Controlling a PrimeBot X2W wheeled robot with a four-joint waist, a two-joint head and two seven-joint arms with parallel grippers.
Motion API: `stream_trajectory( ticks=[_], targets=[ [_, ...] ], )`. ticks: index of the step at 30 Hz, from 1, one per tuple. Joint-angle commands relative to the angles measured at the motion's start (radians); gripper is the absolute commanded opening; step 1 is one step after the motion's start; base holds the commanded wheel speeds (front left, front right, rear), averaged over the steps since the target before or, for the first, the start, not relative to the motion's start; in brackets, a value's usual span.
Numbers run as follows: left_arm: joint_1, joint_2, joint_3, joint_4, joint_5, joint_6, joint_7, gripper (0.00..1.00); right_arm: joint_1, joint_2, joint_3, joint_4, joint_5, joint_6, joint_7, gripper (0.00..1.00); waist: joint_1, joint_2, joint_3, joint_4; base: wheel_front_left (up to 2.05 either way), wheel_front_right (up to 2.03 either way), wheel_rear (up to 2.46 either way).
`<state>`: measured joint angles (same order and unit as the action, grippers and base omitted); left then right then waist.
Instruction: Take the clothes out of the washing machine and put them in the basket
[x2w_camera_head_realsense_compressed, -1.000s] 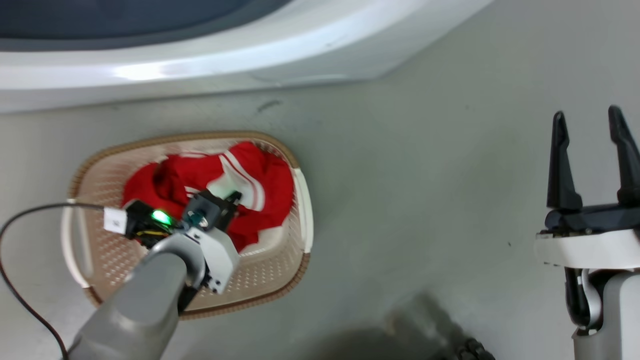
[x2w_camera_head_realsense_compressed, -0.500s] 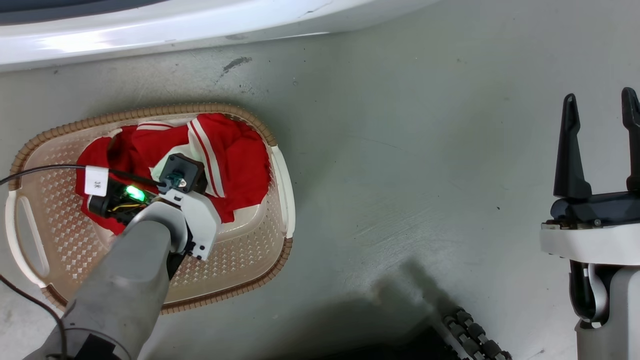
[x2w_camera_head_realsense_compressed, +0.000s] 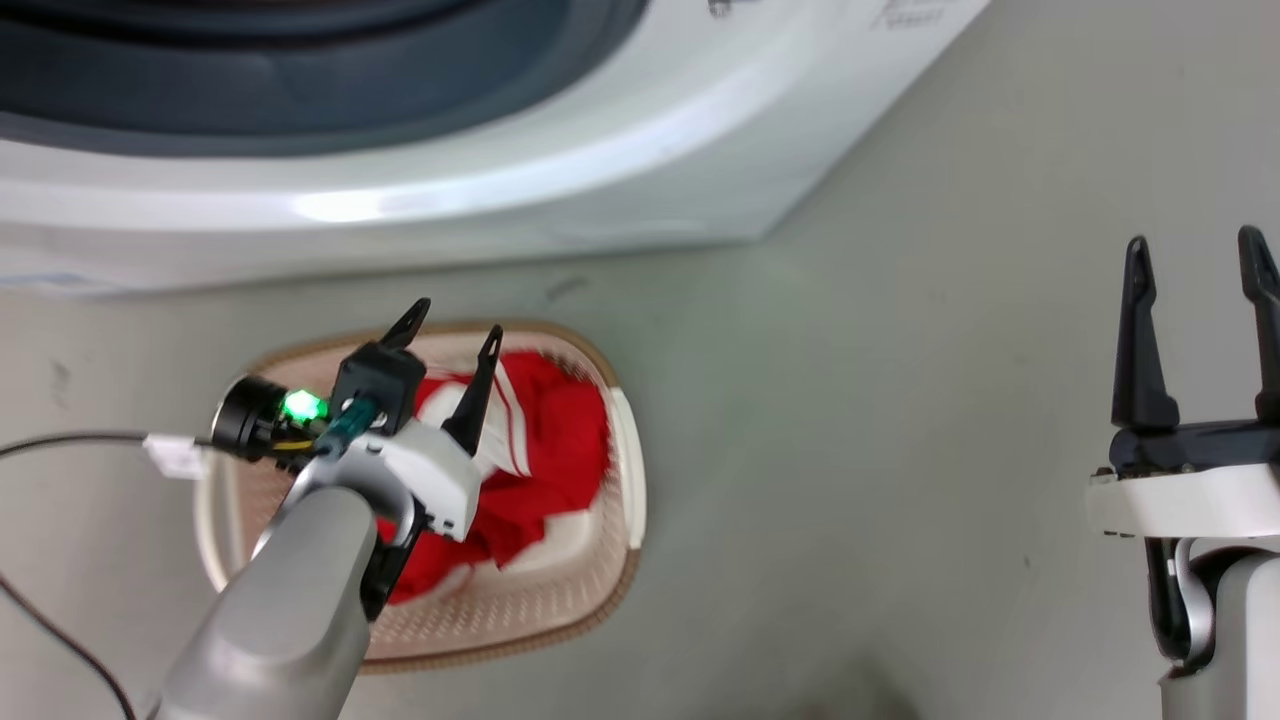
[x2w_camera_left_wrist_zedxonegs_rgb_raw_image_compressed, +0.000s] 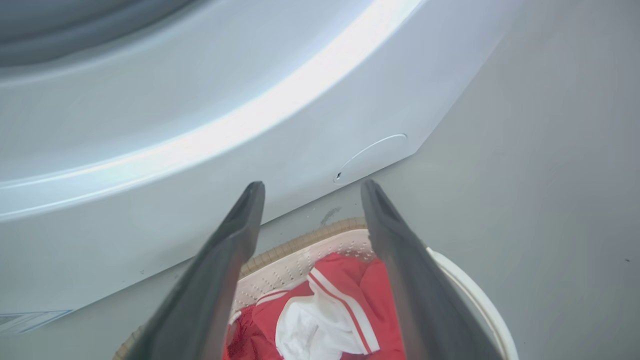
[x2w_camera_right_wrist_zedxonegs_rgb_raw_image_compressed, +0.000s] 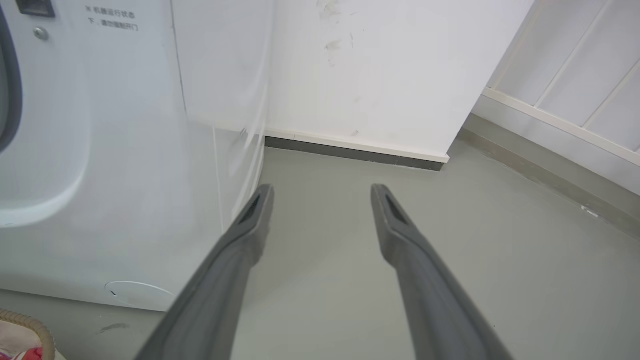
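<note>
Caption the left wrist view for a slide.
Open left gripper above red clothes in the basket, beside the washing machine.

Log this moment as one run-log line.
left gripper: jaws open, empty, over basket | right gripper: jaws open, empty, over floor | clothes: red, in basket | washing machine: beyond basket

A laundry corner, likely a plain utility room: a white front-loading washing machine (x2w_camera_right_wrist_zedxonegs_rgb_raw_image_compressed: 125, 175) stands on a smooth grey floor (x2w_camera_right_wrist_zedxonegs_rgb_raw_image_compressed: 340, 260) by a scuffed white wall (x2w_camera_right_wrist_zedxonegs_rgb_raw_image_compressed: 375, 75) with a dark skirting strip (x2w_camera_right_wrist_zedxonegs_rgb_raw_image_compressed: 350, 152), and a cream plastic basket (x2w_camera_head_realsense_compressed: 630, 480) of red clothes (x2w_camera_head_realsense_compressed: 560, 440) sits on the floor just before it
</note>
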<state>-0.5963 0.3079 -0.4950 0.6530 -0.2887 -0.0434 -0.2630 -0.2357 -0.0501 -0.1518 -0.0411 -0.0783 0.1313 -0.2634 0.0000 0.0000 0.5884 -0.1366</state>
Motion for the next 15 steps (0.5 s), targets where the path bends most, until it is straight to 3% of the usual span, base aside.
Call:
stream_trajectory(
  ticks=[1,7,15],
  targets=[
    [0.041,0.002,0.023,-0.037,0.012,0.004,-0.002,1.00,0.022,0.000,-0.004,0.005,-0.012,-0.001,-0.002,1.00,0.0000,0.0000,-0.117,0.057,0.00,0.00,0.00],
    [0.176,-0.004,0.166,-0.252,0.051,0.025,-0.003,1.00,0.071,0.000,-0.006,0.024,-0.026,-0.001,-0.002,1.00,0.0000,0.0000,-0.257,0.108,0.00,0.00,0.00],
    [0.381,-0.064,0.343,-0.498,0.106,0.062,-0.002,1.00,0.148,0.000,0.008,0.035,-0.012,-0.001,-0.002,1.00,0.0000,0.0000,-0.393,0.174,0.00,0.00,0.00]
  ],
)
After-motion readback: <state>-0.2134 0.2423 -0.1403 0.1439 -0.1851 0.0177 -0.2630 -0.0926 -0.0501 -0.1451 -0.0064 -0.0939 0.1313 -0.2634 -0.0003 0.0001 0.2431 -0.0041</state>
